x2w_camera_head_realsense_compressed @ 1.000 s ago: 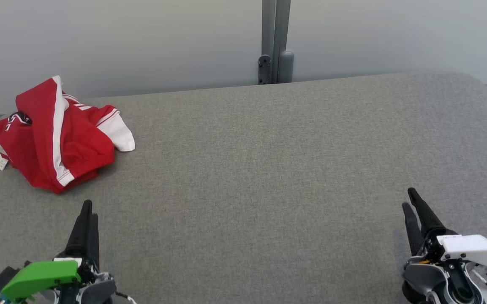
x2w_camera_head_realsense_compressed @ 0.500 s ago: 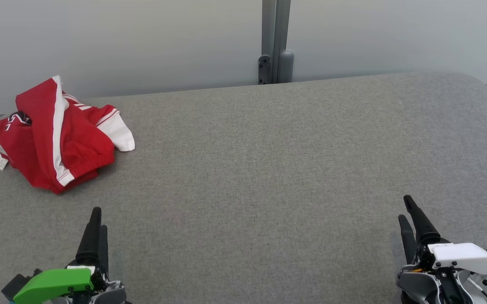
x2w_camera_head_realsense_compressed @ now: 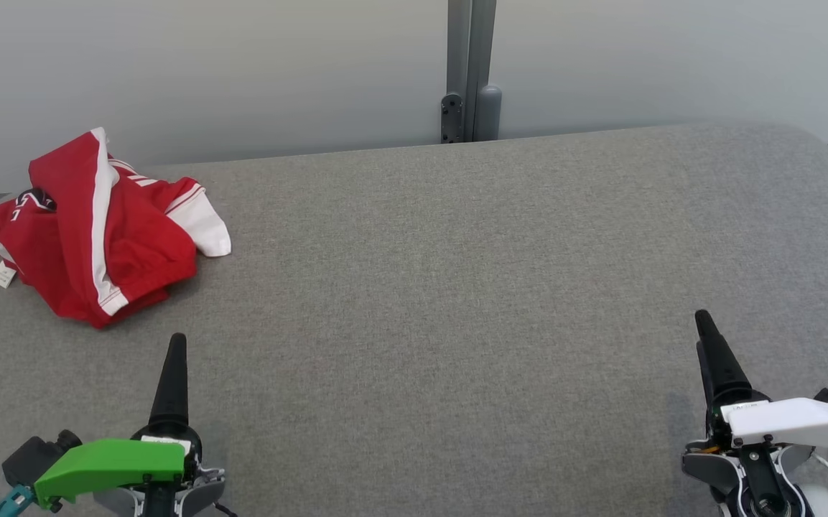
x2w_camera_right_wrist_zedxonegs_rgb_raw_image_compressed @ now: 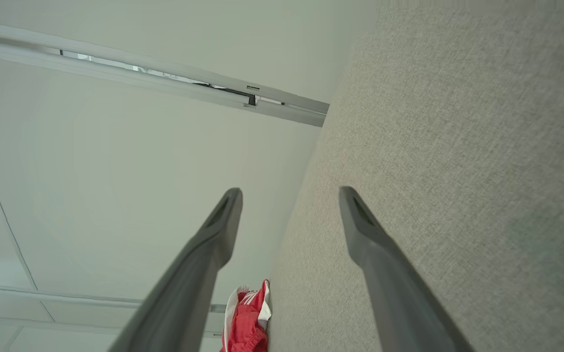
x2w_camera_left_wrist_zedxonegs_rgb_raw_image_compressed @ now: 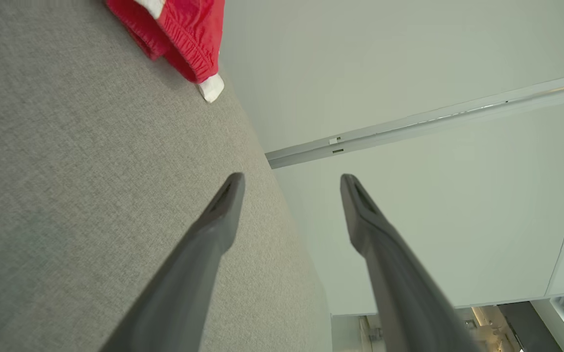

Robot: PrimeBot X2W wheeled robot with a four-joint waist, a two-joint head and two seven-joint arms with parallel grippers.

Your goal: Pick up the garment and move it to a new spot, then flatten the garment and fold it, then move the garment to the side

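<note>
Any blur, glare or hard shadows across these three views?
Head view: even, diffuse light, no glare, garment sharp with a faint soft shadow at its near edge. Left wrist view: left fingers slightly soft up close, table weave crisp. Right wrist view: same, right fingers soft.

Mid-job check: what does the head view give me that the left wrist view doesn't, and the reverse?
Head view adds: the whole crumpled red and white garment at the far left, the full width of the grey fabric surface, and the right hand at lower right. Left wrist view adds: the fingers of the left hand standing apart, open with nothing between them. Shared: part of the garment, the grey surface, and the left hand apart from the garment.
</note>
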